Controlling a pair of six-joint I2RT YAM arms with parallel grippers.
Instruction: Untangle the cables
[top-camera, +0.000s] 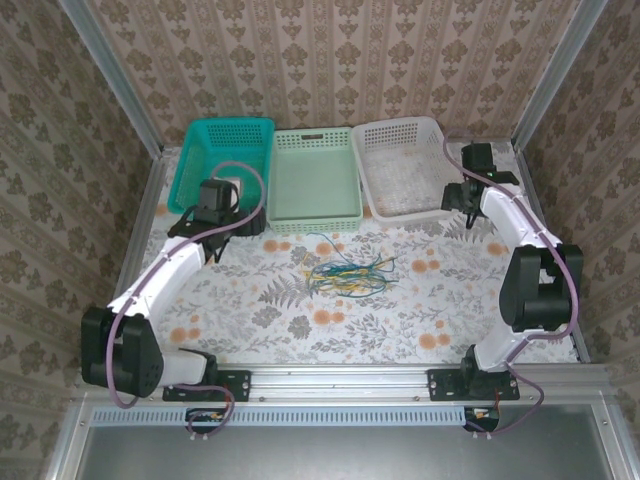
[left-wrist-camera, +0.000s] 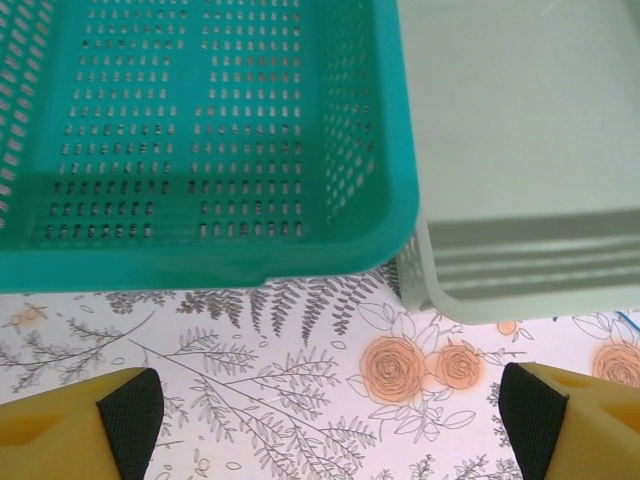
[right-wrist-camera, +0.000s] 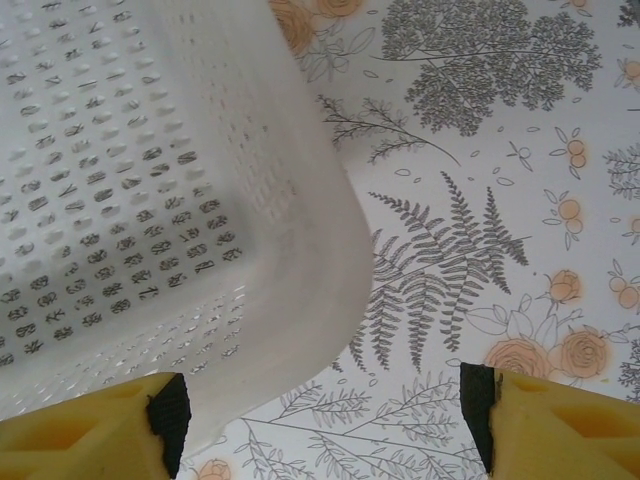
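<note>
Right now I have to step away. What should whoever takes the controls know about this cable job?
Left pincer: open, empty, at the near corner of the teal basket, beside the green basket.
Right pincer: open, empty, at the near corner of the white basket.
Cables: yellow, blue and green, one tangled pile in the middle of the table, in front of the green basket, apart from both pincers.
Done: no strand separated yet.
Left: pull the strands apart, one at a time.
</note>
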